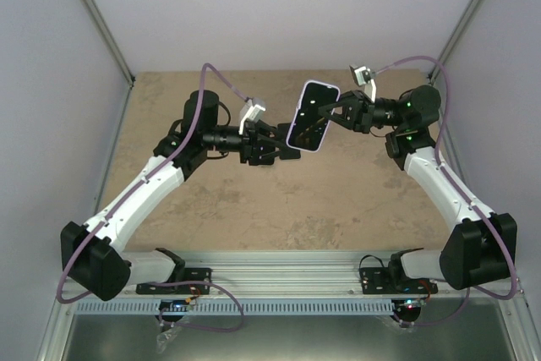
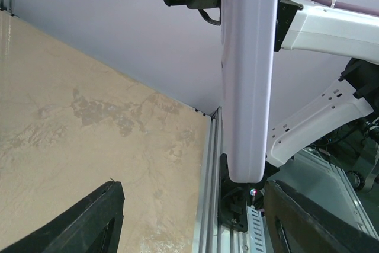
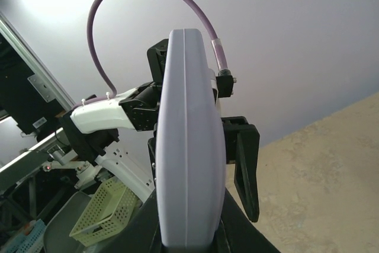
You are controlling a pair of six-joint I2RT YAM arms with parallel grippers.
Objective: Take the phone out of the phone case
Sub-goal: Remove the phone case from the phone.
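Cased phone (image 1: 313,116) held in the air between both arms, above the tan table (image 1: 254,209).
Left gripper (image 1: 286,150) sits at the phone's lower end, fingers (image 2: 95,217) spread wide apart; the lilac phone case (image 2: 249,75) hangs edge-on between them, touching neither. Phone is tilted, dark screen facing up, seated in the case. Right gripper (image 1: 336,114) is clamped on the case's right side, a finger on each face in its wrist view.
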